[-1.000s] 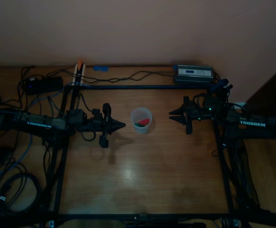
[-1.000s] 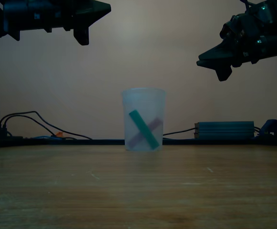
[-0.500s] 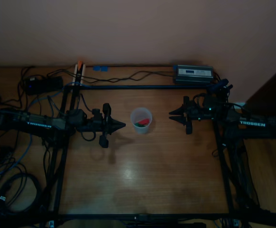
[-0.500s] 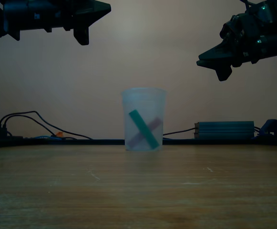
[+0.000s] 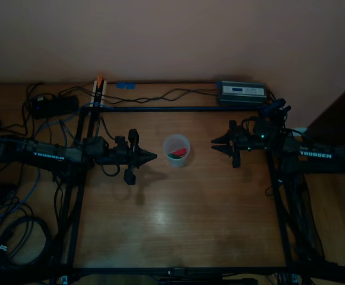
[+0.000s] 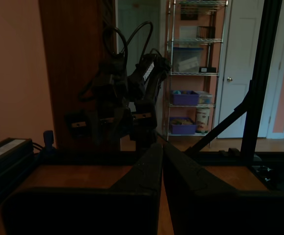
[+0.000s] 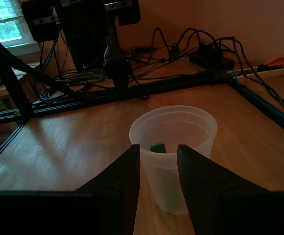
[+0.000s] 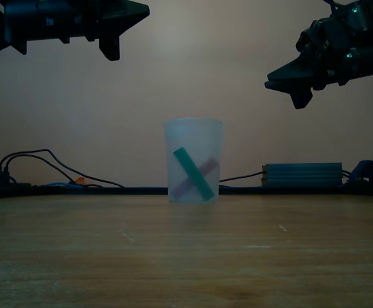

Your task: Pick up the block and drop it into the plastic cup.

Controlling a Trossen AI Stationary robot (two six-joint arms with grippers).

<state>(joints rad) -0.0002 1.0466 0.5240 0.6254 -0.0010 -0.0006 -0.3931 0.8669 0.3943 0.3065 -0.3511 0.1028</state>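
While the block [image 5: 182, 152] lies inside the plastic cup [image 8: 194, 138] mid-table [image 5: 178, 225], the right gripper [image 7: 159, 149] faces it, slightly parted, empty; the left gripper [image 6: 162, 145] is pinched closed, empty.

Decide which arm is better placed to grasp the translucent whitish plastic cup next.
Probably the right: the right gripper is open, and its wrist view shows the translucent whitish plastic cup squarely ahead. The left gripper is shut.
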